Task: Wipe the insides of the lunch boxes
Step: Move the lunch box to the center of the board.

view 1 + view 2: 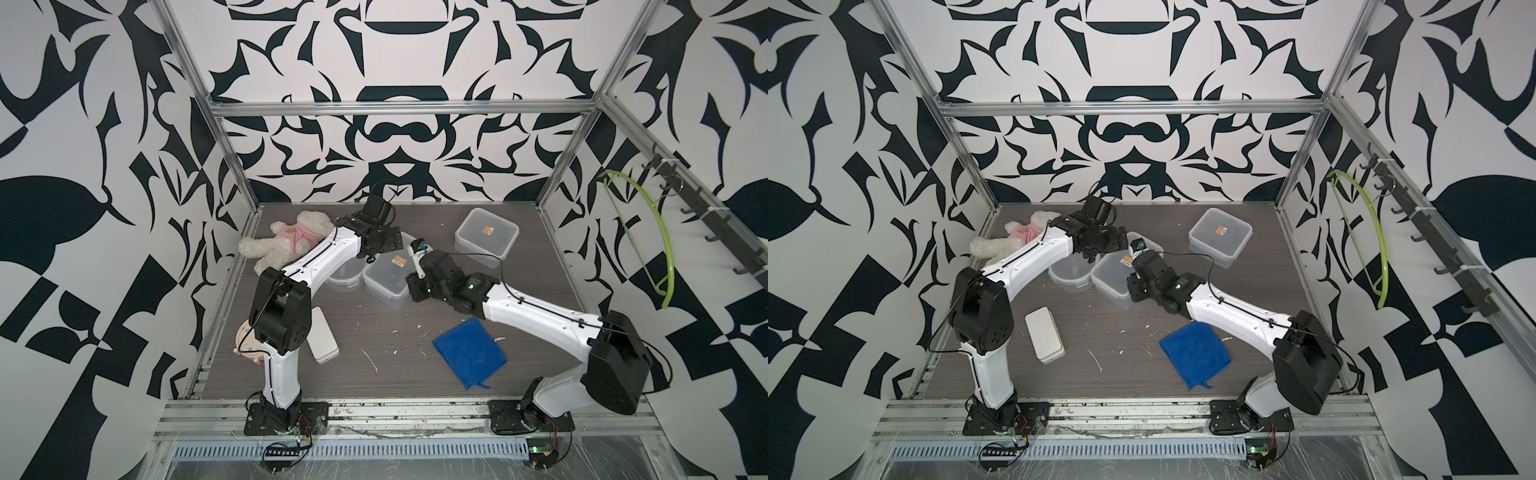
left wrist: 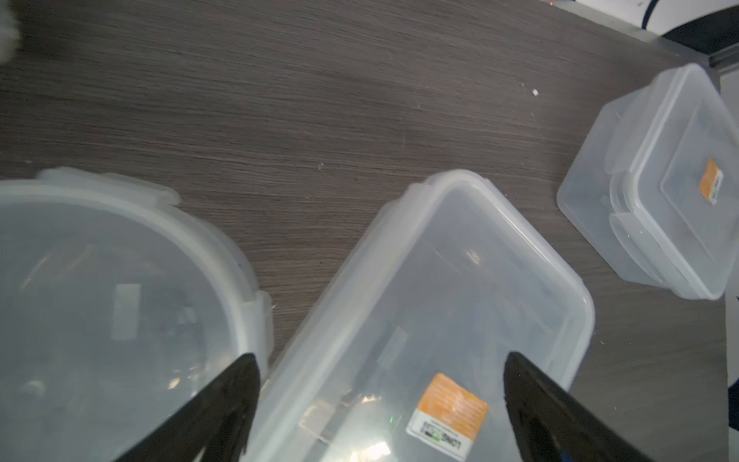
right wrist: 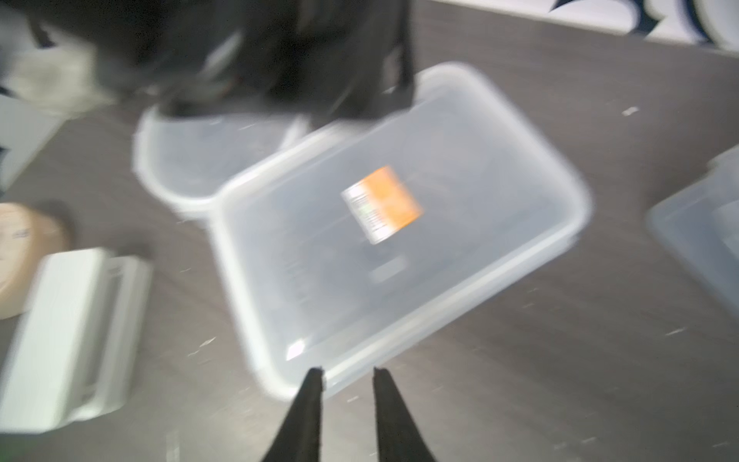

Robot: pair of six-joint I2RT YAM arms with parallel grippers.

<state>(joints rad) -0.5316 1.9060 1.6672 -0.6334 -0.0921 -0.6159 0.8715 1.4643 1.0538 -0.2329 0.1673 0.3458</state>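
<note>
Wide apart: left jaws over the lidded middle rectangular lunch box, one tip above the seam beside the round lunch box. Nearly together: right jaws above the middle box's long side, near a corner; not pinching a lid clip. Probably unclipping: steady the lid from the left, peel each clip outward, no dragging. Farther off, second rectangular lunch box, lidded; blue cloth nearer me than the right jaws, untouched.
</note>
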